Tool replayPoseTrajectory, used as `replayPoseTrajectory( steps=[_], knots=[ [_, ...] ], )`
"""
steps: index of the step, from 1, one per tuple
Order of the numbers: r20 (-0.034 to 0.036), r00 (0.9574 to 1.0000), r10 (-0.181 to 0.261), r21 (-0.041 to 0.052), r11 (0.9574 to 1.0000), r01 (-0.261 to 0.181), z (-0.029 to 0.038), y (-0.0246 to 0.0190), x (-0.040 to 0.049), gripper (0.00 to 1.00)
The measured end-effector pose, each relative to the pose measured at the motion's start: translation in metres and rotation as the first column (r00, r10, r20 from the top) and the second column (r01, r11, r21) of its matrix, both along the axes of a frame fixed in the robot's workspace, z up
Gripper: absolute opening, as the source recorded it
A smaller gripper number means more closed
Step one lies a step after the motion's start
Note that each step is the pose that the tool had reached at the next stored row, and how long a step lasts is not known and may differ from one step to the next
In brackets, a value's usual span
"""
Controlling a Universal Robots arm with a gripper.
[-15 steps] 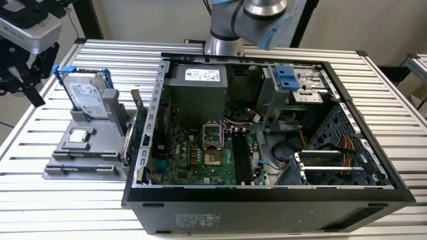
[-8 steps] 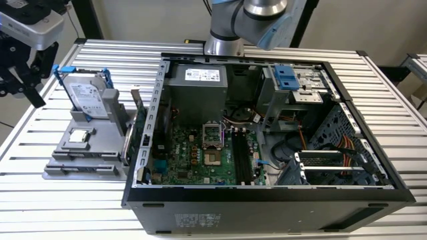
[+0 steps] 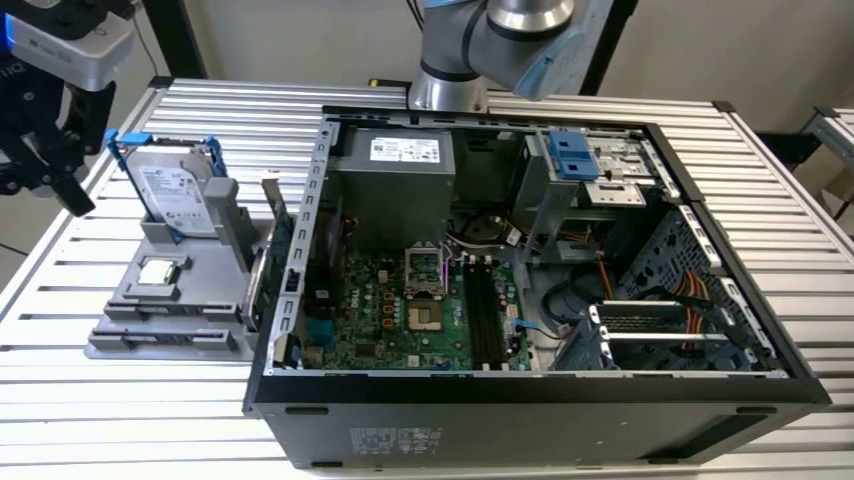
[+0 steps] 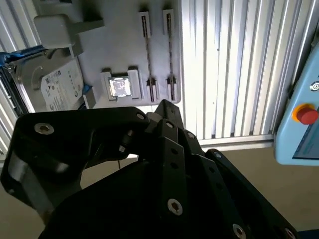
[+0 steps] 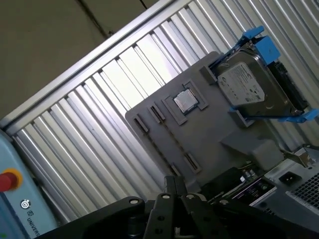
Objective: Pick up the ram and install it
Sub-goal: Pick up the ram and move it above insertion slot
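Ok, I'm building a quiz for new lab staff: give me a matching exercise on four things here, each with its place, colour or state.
Things:
1 hard drive
2 CPU chip
3 push button
4 computer case

Descriptions:
a red, on a pale blue box
b flat in a square recess of the grey holder
c open, motherboard showing
d upright in a blue frame

Pairs: 1-d, 2-b, 3-a, 4-c.

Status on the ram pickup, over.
Black gripper closed, empty, up at the exterior view's left of the grey parts holder. Thin ram stick not gripped; cannot tell if it's in holder's narrow slots. Nothing between them.
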State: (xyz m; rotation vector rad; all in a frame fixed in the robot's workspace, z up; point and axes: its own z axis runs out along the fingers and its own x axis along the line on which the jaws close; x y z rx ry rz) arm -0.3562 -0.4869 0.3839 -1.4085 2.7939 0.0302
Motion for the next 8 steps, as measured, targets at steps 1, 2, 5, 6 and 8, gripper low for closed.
replayPoseTrajectory(
  steps=[1,2,5,6,8],
  knots=[
    [0.0008,0.9999,0.012,0.0001,0.9999,-0.012,-0.0001,0.0000,0.0000,0.00],
    [0.0012,0.9997,0.022,0.0001,0.9997,-0.022,-0.0001,0.0000,0.0000,0.00],
    [0.0013,0.9984,0.056,0.0000,0.9984,-0.056,0.0000,0.0000,-0.0001,0.00],
    [0.0012,0.9976,0.069,0.0000,0.9976,-0.069,0.0000,0.0000,-0.0001,0.00],
    [0.0012,0.9954,0.096,0.0000,0.9954,-0.096,0.0000,0.0000,-0.0002,0.00]
  ],
)
